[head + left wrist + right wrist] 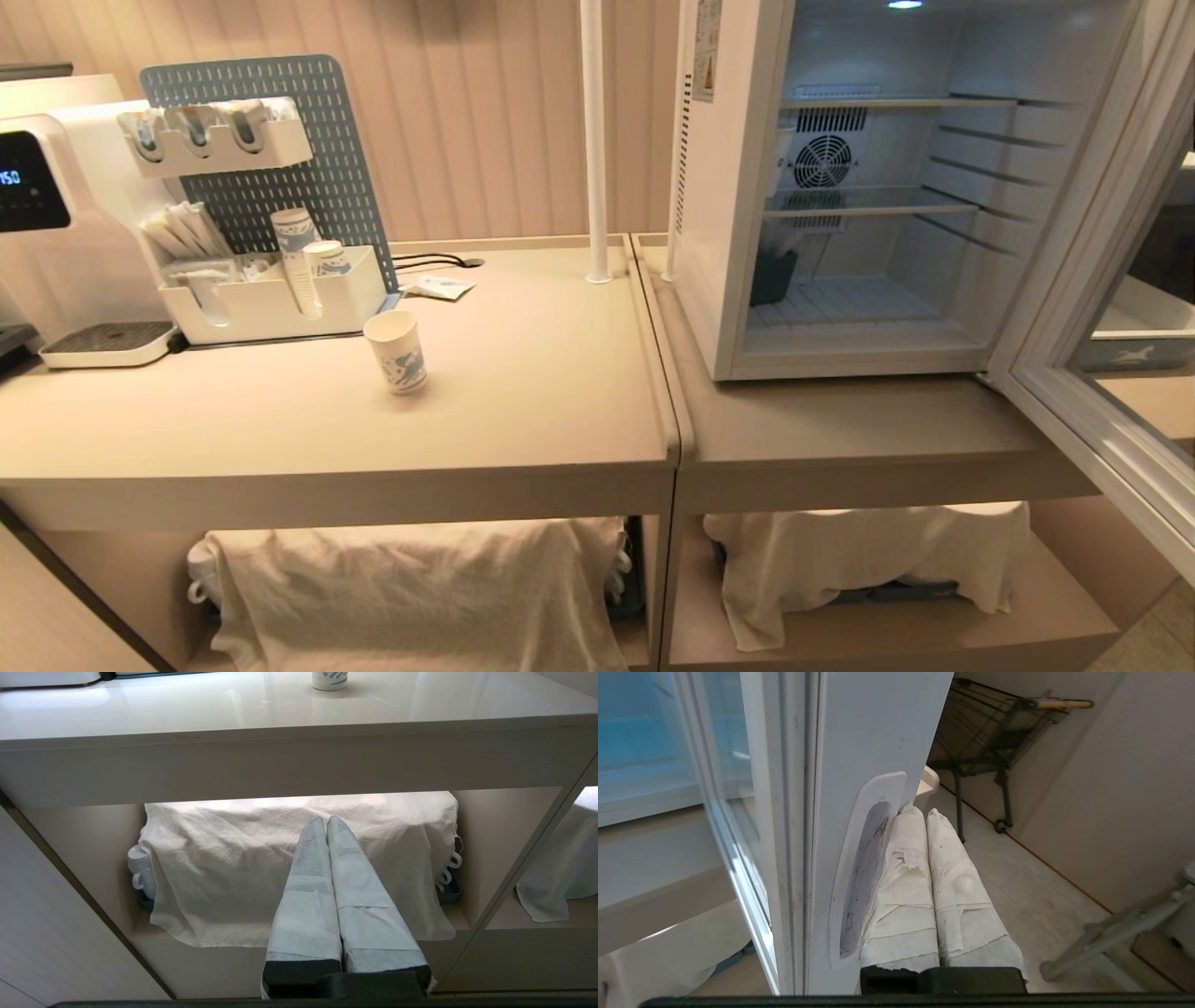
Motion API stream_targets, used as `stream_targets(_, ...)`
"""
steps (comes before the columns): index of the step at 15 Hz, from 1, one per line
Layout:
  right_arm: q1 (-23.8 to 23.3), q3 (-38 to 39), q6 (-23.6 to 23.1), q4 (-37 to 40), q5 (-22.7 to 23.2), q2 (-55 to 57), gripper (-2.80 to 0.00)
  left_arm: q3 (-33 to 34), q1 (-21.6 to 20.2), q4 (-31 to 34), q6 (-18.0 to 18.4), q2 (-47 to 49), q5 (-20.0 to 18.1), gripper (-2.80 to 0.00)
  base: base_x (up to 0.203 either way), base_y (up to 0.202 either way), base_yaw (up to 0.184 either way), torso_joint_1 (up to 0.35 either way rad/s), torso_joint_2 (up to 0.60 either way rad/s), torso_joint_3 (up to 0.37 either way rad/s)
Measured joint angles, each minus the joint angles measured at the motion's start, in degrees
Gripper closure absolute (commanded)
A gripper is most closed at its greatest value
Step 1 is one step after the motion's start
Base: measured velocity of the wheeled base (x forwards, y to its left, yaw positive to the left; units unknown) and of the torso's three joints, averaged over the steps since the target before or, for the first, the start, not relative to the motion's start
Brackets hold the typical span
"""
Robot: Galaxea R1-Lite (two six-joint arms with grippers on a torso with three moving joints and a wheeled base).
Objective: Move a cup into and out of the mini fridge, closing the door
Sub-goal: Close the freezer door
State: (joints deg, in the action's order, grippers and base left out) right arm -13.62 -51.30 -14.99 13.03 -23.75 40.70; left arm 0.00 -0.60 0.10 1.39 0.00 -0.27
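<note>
So the fridge (738, 233) is wide open, with the door (1092, 308) swung way out to the right, and the inside looks bare apart from the wire shelves, the fan on the back wall and a dark little bin in the lower left corner. The cup (396, 351) is not in there: it stands upright on the counter (523, 411), out in the open, just in front of the white organiser (271, 303) that holds the cup stacks, well away from the fridge. The right gripper (920, 816) has its fingers pressed together with nothing between them, sitting against the recessed handle (868, 868) on the door's edge, tips right at the lip of the recess. It looks like it's working the door rather than gripping anything. The left gripper (325, 823) is also closed up and empty, parked low in front of the cloth (289, 858) draped over the stuff on the lower shelf, below the counter edge. My read: the door is open and that's about it. Whether the cup has had its fridge trip or not I can't tell from this, but it's on the counter now and the door has yet to be shut.
</note>
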Motion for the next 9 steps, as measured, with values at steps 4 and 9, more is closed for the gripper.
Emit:
stream_targets(4,1.7,0.1,1.3,0.0,1.5,0.1,0.00,0.0,0.0,0.0,0.0,0.0,0.0,0.00,0.000,0.000,0.000,0.000,0.00,0.000)
stream_targets(9,3.1,0.3,2.4,0.1,2.6,0.8,0.00,0.0,0.1,0.0,0.0,0.0,0.0,0.00,0.000,0.000,0.000,0.000,0.00,0.000)
